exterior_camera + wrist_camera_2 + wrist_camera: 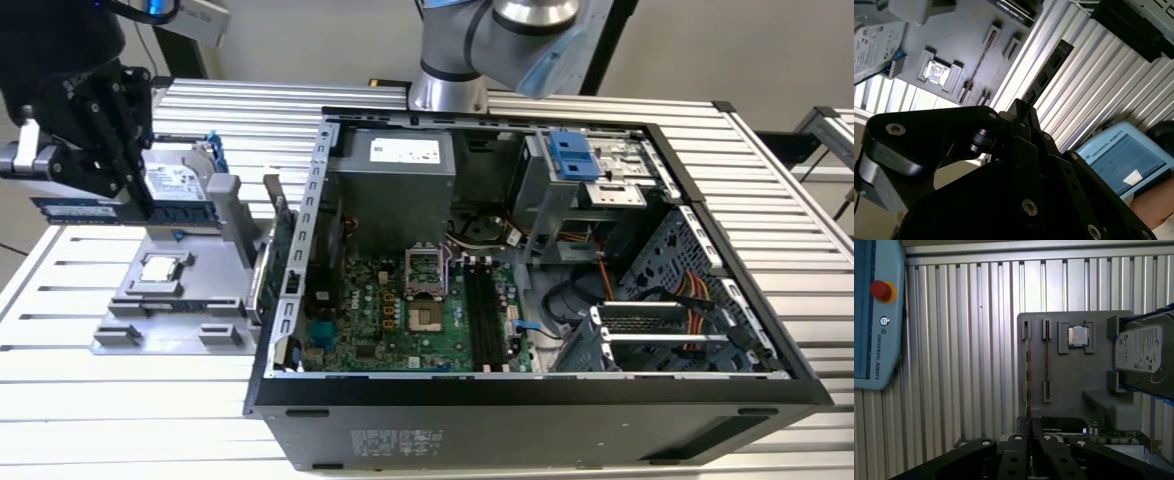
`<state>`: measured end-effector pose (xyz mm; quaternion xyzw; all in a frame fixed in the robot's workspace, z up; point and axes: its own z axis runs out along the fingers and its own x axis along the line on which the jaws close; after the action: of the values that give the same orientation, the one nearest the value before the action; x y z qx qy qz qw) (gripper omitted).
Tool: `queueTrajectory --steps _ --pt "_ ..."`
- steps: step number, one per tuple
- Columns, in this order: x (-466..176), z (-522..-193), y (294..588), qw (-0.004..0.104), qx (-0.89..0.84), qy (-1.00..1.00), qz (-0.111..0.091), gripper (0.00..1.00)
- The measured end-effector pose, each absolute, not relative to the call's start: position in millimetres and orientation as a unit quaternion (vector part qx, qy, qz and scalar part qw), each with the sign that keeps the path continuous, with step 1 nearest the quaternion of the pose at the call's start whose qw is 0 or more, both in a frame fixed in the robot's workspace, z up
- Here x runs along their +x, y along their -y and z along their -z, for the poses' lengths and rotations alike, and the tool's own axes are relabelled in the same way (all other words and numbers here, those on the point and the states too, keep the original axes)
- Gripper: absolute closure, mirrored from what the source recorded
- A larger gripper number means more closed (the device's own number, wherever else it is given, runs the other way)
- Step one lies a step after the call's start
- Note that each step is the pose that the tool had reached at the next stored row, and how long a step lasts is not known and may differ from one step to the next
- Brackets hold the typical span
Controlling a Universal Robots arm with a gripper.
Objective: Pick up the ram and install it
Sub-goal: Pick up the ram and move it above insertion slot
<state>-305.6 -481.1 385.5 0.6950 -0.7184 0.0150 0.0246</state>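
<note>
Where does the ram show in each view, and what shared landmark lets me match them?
Exterior view: the ram, in the pincer at the exterior view's left, above the gray holder.
Second wrist view: ram edge-on, jutting from the pincer over the ribbed table.
First wrist view: ram edge-on, running from the pincer across the gray holder.
Shared landmark: the processor chip on the gray holder.

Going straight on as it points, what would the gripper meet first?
Probably the grey holder, near its outer slot: the ram clamped in the gripper leads there. Depth is unclear; it may be the table beside it.
</note>
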Motion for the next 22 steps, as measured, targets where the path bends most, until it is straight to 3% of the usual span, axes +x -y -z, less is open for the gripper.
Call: queueTrajectory --steps 22 --pt "-264.3 -385.5 481.1 0.025 0.695 0.718 -0.015 1.00"
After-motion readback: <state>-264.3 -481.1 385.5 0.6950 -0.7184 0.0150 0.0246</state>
